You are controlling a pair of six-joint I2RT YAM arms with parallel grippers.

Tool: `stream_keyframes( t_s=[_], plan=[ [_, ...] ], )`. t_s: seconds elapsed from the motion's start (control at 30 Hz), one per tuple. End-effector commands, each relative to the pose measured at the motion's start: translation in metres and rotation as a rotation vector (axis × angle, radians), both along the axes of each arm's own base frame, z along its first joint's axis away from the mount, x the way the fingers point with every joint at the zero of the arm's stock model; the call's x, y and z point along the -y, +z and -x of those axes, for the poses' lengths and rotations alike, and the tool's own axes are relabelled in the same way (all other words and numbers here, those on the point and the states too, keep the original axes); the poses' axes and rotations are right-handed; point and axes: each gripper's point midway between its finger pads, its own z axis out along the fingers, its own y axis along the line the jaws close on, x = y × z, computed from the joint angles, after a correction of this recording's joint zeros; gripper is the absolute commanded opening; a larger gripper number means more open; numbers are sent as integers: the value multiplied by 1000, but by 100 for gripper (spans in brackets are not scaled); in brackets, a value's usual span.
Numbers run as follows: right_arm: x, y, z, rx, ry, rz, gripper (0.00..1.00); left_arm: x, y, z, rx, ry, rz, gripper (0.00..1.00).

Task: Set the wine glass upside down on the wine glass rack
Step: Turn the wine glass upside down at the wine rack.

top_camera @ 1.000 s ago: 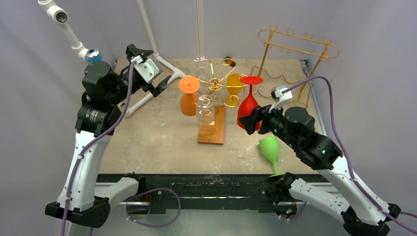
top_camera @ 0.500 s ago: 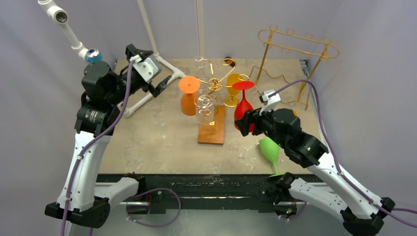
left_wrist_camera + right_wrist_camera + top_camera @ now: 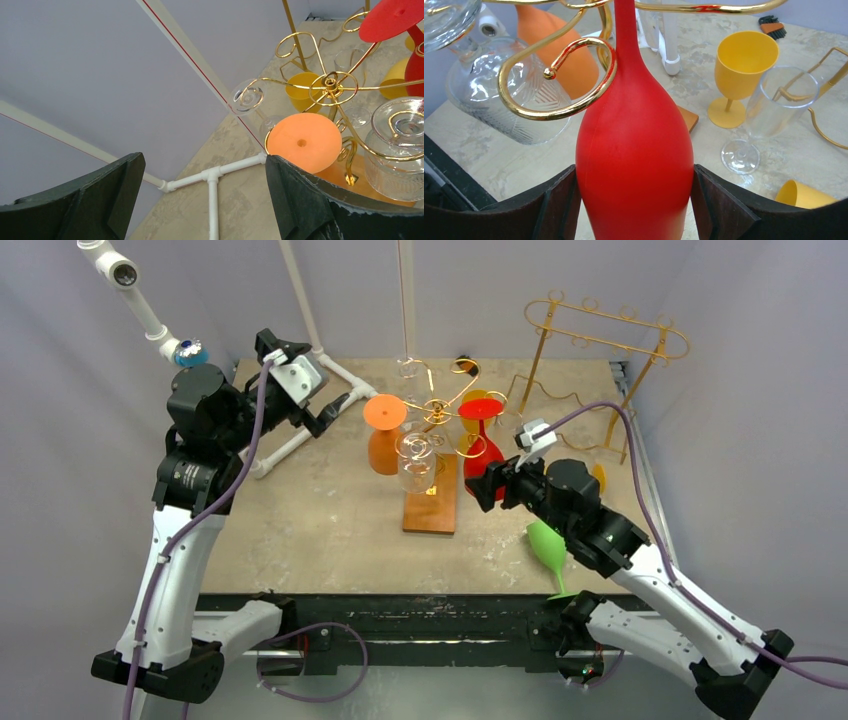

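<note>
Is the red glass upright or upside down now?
Upside down: the red plastic wine glass has its stem pointing up and flat foot on top, bowl clamped between the right arm's fingers.

The wine glass [image 3: 634, 165] is matt, the rack [image 3: 555, 116] polished metal.

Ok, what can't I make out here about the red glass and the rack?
- Right wrist: the red glass has its foot cut off by the top edge, so whether it hangs on the gold rack can't be told.
- Top external: its mouth is hidden behind the right gripper.
- Top external: the right arm covers part of the green glass.
</note>
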Motion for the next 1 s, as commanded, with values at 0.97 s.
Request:
stream_keyframes(
  t_s=[0.97],
  plan=[
    [-18, 7, 12, 181, 175, -24, 54, -5, 20, -3, 31, 35, 53, 100]
  ],
)
